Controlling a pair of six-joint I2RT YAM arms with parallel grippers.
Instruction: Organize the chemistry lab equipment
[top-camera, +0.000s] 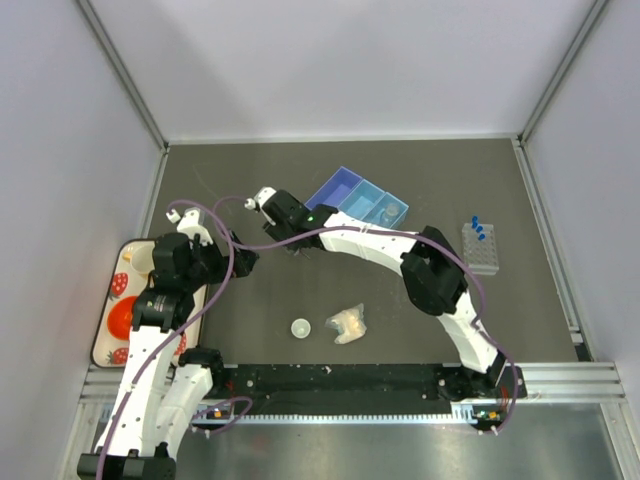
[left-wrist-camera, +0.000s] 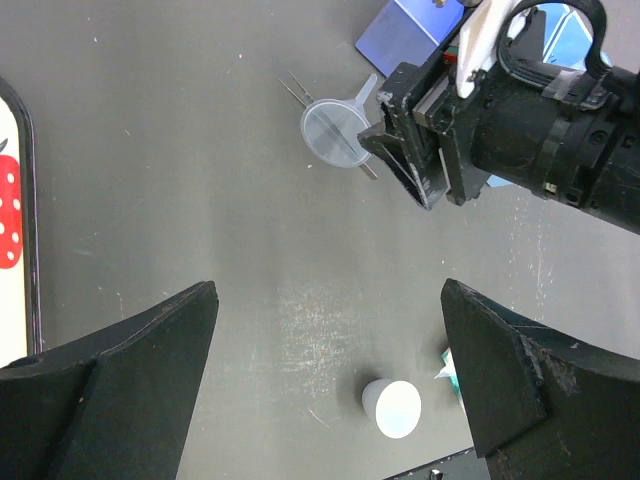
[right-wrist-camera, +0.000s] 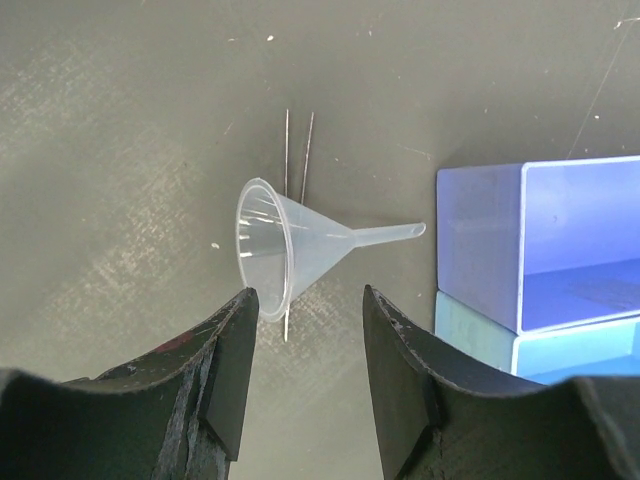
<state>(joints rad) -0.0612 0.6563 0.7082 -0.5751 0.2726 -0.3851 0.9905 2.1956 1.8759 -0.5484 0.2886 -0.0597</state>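
Right tool (right-wrist-camera: 307, 298) half-open, a clear funnel (right-wrist-camera: 290, 250) lying loose on the tabletop (right-wrist-camera: 120, 150) just past its tips. Left tool (left-wrist-camera: 328, 300) wide, holding nothing.

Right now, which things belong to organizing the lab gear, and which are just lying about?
Job: funnel, rack, tubes, dish, packet; bins probably for storage.
Lying about: strawberry tray, orange bowl.

Soft, even overhead light; faint shadows, a pale sheen on the dark desk (right-wrist-camera: 120, 110); nearest fingers (left-wrist-camera: 110, 390) slightly soft.
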